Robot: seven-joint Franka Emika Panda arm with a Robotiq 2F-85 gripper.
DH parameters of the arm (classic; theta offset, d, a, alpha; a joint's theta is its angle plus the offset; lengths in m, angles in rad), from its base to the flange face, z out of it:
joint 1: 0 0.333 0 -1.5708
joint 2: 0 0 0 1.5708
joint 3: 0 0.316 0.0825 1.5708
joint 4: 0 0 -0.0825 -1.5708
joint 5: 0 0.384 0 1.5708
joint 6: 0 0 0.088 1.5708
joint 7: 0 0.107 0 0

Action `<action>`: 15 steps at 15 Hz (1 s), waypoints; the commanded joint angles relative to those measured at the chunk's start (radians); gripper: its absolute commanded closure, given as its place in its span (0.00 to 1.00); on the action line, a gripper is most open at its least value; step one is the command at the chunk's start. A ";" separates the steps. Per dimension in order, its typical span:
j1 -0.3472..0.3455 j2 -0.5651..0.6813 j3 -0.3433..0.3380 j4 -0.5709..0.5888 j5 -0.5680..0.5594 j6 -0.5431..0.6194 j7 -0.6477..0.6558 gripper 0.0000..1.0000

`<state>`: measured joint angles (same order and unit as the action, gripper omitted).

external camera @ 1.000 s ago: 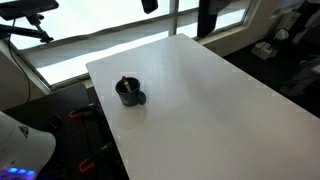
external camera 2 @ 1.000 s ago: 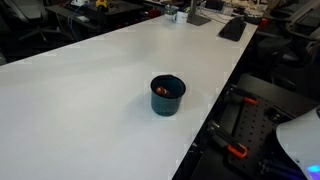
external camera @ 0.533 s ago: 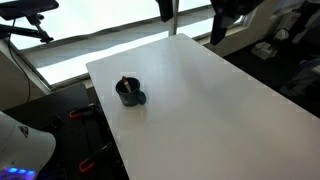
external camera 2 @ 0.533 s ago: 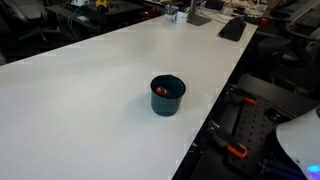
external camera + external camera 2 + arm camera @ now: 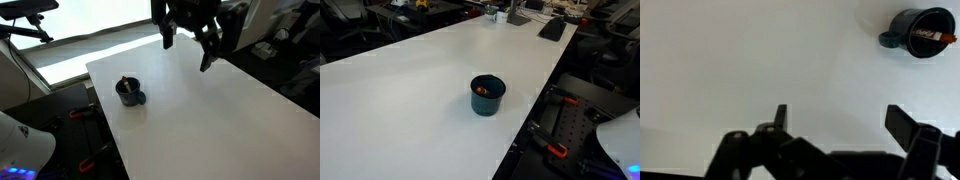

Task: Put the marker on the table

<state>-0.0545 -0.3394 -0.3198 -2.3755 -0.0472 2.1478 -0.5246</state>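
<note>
Big change up top: swung into frame over far end of counter (image 5: 240, 110), arm (image 5: 190, 15) plus jaws, well apart from cup (image 5: 130, 92). Half a sec back, both dark jaws already at top edge; a sec back, just their tips. Now hanging above counter, no contact w/ anything.

Jaws: spread wide, nothing btwn them. Same in wrist view: two dark tips low in frame, only bare white counter in the gap.

Marker (image 5: 931, 35): inside cup, resting vs. its wall, lighter reddish end by the rim. Top of marker (image 5: 124, 81) poking above cup's rim in an exterior view too.

Cup: no shift vs. earlier frames, same spot near counter's edge. No arm in frame in an exterior view centred on cup (image 5: 487, 95).

Meaning for task: approach only, prob. start of the reach. Nothing done yet, marker not out, not on counter. Next, by the look: cross over to above cup, line jaws up w/ marker's upper end, drop in, pinch. Tricky bit, IMO: thin stick inside narrow cup, little room for wide jaws, so risk of nudging or tipping cup. Bare counter right beside cup for set-down.
</note>
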 commanded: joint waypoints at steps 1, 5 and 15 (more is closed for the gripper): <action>-0.006 0.018 0.018 0.006 0.030 -0.040 -0.049 0.00; -0.003 -0.003 0.027 -0.002 0.066 -0.098 -0.115 0.00; 0.059 -0.183 0.121 -0.049 0.094 -0.512 -0.147 0.00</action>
<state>-0.0040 -0.4912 -0.2037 -2.4058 0.0357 1.7132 -0.6474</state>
